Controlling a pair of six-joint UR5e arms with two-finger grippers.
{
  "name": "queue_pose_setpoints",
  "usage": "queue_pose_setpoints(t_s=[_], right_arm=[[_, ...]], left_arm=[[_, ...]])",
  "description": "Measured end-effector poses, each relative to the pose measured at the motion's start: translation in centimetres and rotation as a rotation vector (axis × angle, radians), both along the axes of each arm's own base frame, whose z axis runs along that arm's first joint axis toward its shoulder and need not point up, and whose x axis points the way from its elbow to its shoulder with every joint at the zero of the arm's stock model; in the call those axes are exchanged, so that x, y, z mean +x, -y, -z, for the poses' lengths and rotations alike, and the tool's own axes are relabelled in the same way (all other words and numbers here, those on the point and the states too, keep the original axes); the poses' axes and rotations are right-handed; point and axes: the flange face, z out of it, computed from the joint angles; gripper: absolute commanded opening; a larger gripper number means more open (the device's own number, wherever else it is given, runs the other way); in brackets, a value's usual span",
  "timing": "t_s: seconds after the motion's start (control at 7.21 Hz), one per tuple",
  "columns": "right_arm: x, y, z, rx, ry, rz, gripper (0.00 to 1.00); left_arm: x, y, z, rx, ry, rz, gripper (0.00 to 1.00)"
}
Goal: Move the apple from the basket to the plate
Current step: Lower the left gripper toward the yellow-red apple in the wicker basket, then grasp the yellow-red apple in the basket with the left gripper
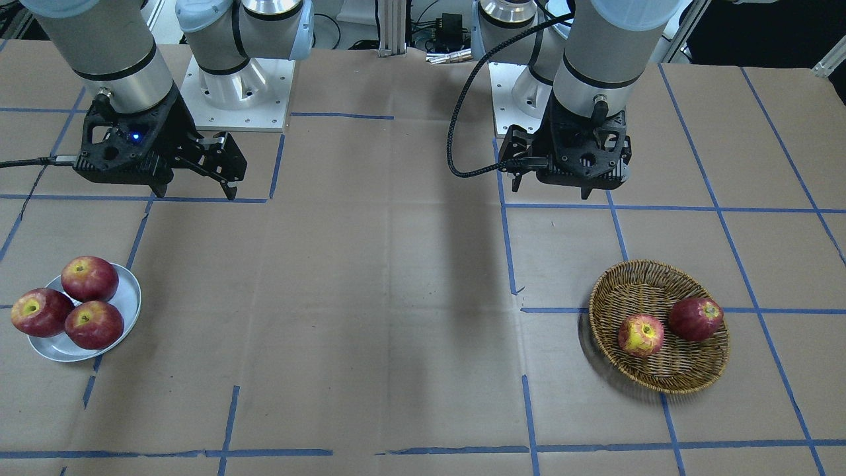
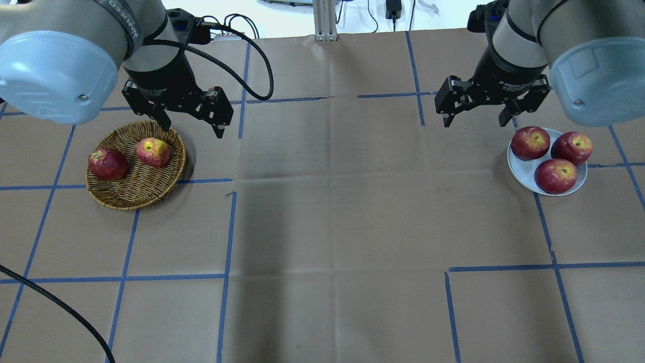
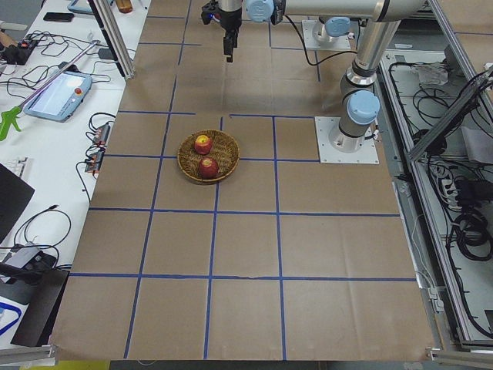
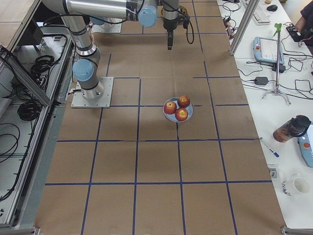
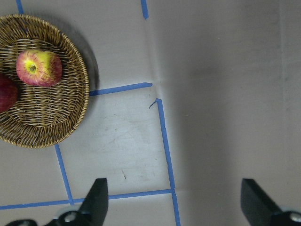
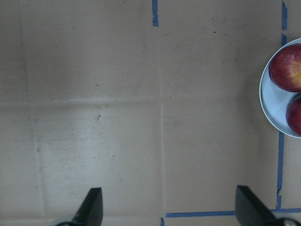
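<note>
Apple [image 2: 153, 152] sits in the basket [image 2: 136, 194]; both pincers spread and empty.

No readable text for you: the white lettering [image 2: 152, 91] on the gripper bodies is too small and blurred to make out. In the basket you have two fruits, the yellow-streaked apple toward the table's middle and a darker red apple [image 2: 107, 164] just beside it on the outer side, apart from it. The plate [image 2: 524, 174] on the opposite side carries three red apples [image 2: 556, 176], packed close together. The left gripper [image 2: 193, 128] hangs high above the table [image 2: 332, 201], well away from the basket's rim, fingers wide apart and holding nothing. The right gripper [image 2: 474, 123] hangs near the plate, on the side toward the table's middle, also spread and gripping nothing.
</note>
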Motion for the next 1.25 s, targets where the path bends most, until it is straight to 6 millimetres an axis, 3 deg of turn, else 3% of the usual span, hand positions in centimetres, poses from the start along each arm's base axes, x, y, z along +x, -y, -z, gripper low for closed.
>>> queue_pose_setpoints(t_s=[0.83,1.25], right_arm=[[0.0,0.0,0.0,0.000,0.000,0.000,1.00],[0.0,0.0,0.0,0.000,0.000,0.000,1.00]], left_arm=[[1.3,1.2,1.2,0.012,-0.002,0.100,0.99],[7.2,2.6,2.6,0.007,-0.007,0.061,0.99]])
